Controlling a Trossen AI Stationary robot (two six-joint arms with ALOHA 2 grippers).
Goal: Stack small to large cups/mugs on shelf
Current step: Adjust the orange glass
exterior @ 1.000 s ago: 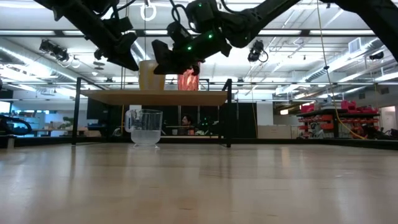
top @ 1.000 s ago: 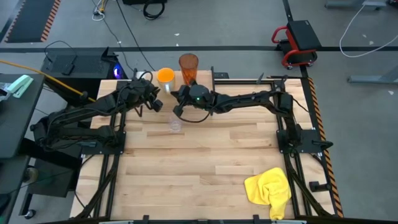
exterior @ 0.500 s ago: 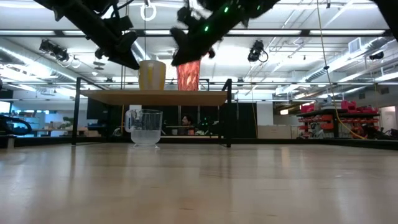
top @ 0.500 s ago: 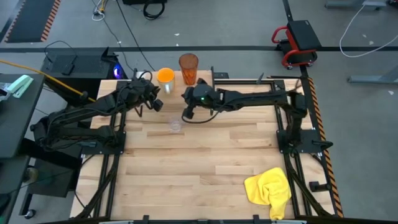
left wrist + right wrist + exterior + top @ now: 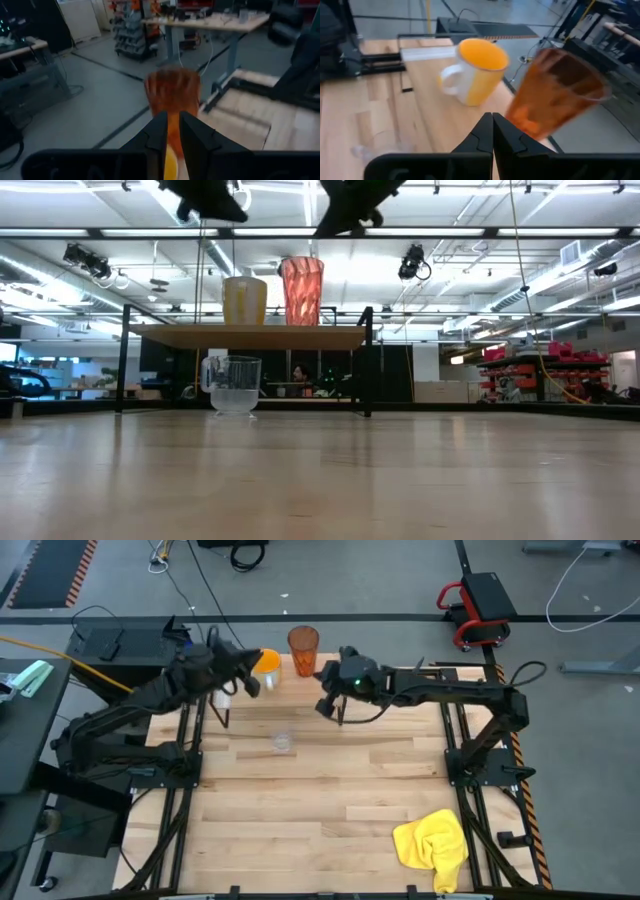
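Both pincers hover above the shelf, the right pincer pressed together and empty, the left pincer slightly apart beside the orange mug (holding nothing, I judge), because tumbler and mug already stand there while the small glass waits on the worktop.

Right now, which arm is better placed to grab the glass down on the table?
Probably right: the right gripper hangs slightly nearer the glass than the left. The right gripper is shut.
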